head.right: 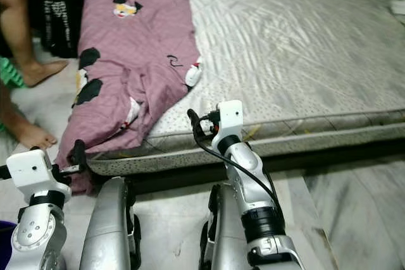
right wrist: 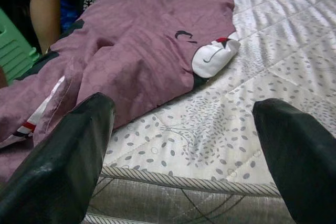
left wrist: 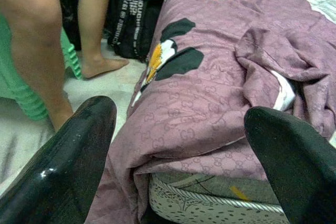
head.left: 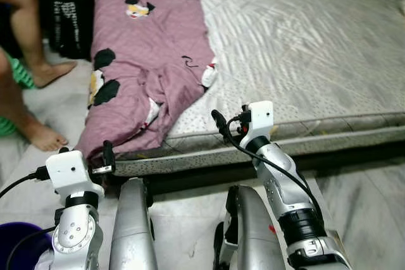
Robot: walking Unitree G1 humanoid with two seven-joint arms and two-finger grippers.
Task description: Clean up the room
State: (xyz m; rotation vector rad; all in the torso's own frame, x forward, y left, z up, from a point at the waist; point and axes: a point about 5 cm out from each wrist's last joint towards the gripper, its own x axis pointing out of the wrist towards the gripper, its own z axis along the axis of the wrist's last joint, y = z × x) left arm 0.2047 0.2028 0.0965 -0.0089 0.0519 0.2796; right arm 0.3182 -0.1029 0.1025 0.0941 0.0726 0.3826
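A mauve blanket [head.left: 149,61] printed with cartoon mice lies along the left side of a grey-white quilted mattress [head.left: 304,49]. It is bunched near the front corner and hangs over the left edge toward the floor. My left gripper [left wrist: 181,116] is open, held low just in front of the blanket's hanging corner. In the left eye view one of its fingers [head.left: 108,154] shows there. My right gripper [right wrist: 184,107] is open too. It sits at the mattress's front edge, right of the blanket's crumpled end, with nothing between its fingers [head.right: 192,121].
A person's bare legs and feet [head.left: 44,136] stand on the floor to the left, beside a green stool [left wrist: 21,93] and a black bag [left wrist: 131,19]. A purple basin [head.left: 16,238] sits at my lower left. Grey floor [head.left: 367,200] runs along the mattress front.
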